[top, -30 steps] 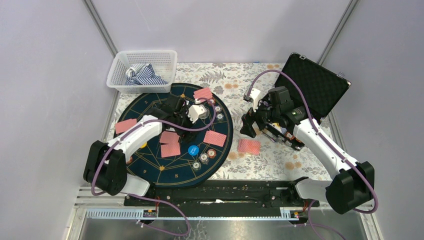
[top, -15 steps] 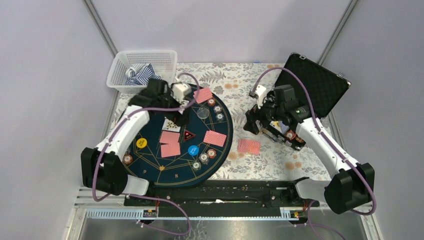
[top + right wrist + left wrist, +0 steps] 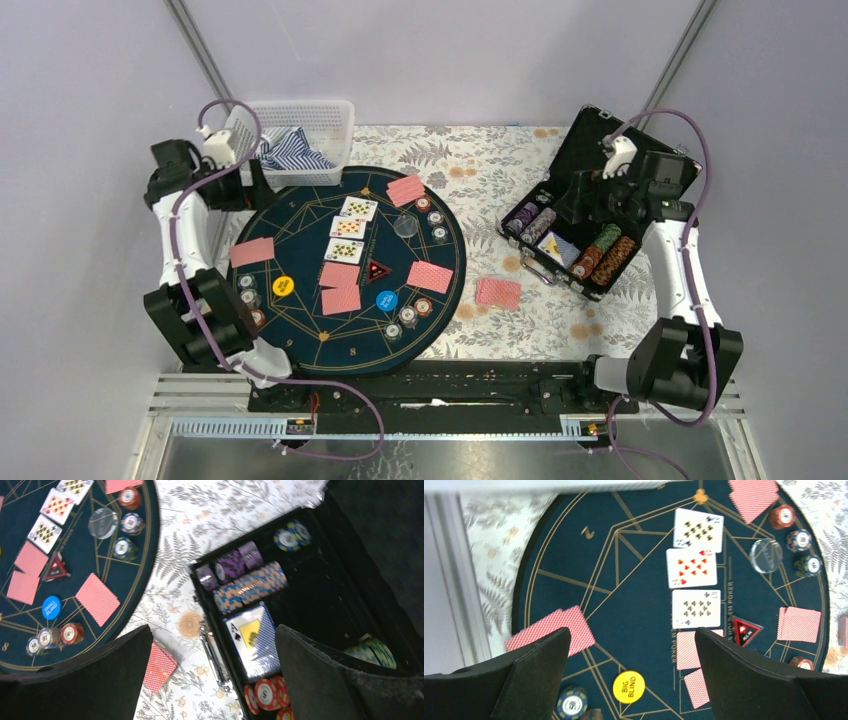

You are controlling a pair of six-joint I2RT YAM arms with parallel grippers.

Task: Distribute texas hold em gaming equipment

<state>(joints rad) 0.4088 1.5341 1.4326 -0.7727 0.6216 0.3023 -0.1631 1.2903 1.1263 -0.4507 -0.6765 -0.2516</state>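
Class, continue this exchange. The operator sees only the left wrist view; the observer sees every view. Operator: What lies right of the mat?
Observer: A red-backed card pile lies on the floral cloth, apart from the mat.
Operator: Where are the spare chips?
Observer: In rows inside the open black case, far right.
Operator: And the right fingers?
Observer: Open and empty, over that case.

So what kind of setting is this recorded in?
Likely a lab robot cell staged as a poker table: plain walled enclosure, floral tablecloth, poker mat with dealt cards, open chip case.
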